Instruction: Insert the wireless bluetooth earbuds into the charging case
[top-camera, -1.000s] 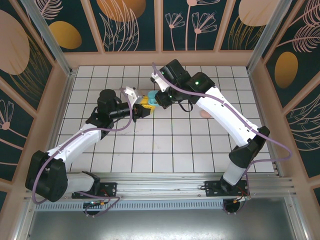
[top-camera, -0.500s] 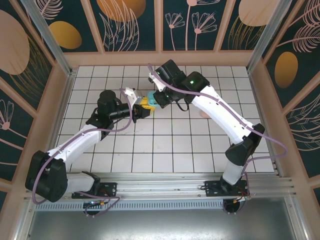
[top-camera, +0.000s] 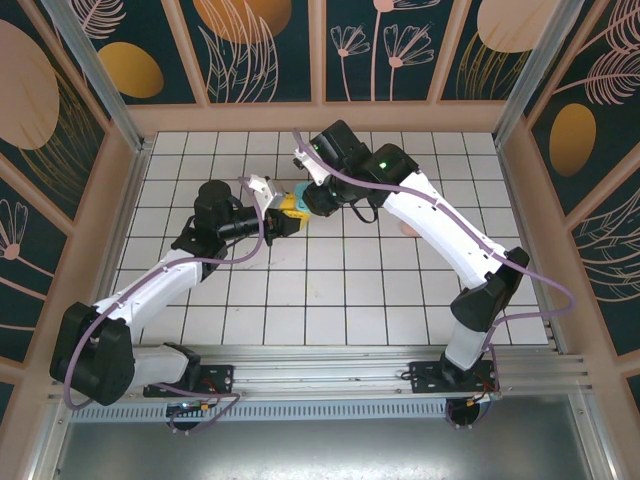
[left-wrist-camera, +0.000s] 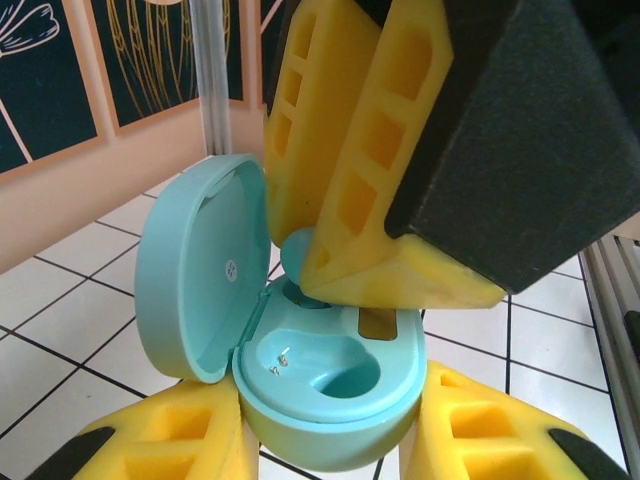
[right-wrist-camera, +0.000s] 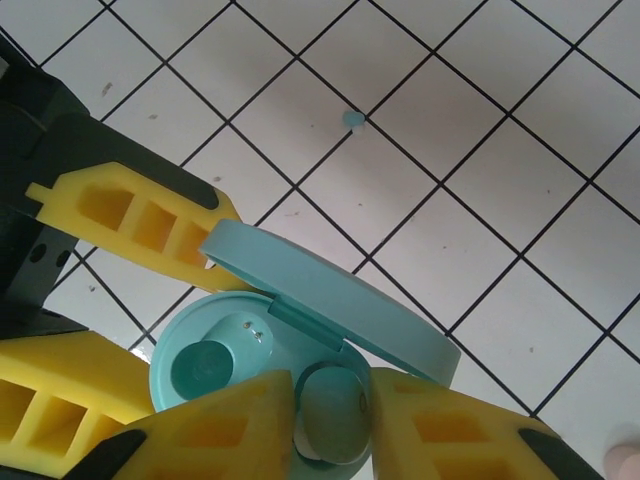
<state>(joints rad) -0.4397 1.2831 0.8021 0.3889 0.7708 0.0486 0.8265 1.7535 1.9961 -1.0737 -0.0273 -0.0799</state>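
Right wrist view: a light teal plastic earbud (right-wrist-camera: 332, 425) sits between the two yellow foam-padded fingers of the right gripper (right-wrist-camera: 330, 400), which have opened slightly and no longer pinch it. It is in one of the two wells of the light teal egg-shaped plastic charging case (right-wrist-camera: 215, 345). Whether the bud is fully seated there cannot be told. The other round well (right-wrist-camera: 200, 368) beside it is bare, showing only its darker teal floor. The case's hinged lid (right-wrist-camera: 330, 300) stands open, tilted up and away from the wells. The left gripper (left-wrist-camera: 330, 440) clamps the lower half of the case between its own yellow fingers, one on each side, with the case lifted off the floor. From the left wrist camera, the right gripper's fingers come down from above onto the far well, with the bud just visible under their tips, while the near well lies open with two small metal contacts on its rim. On the white tiled table (right-wrist-camera: 480, 150) beyond the lid lies a tiny teal piece (right-wrist-camera: 354, 120), too small to identify. From the top external camera, the two arms meet over the far middle of the table, and a pale pink oval object (top-camera: 408, 228) rests on the tiles to the right, well apart from the case.
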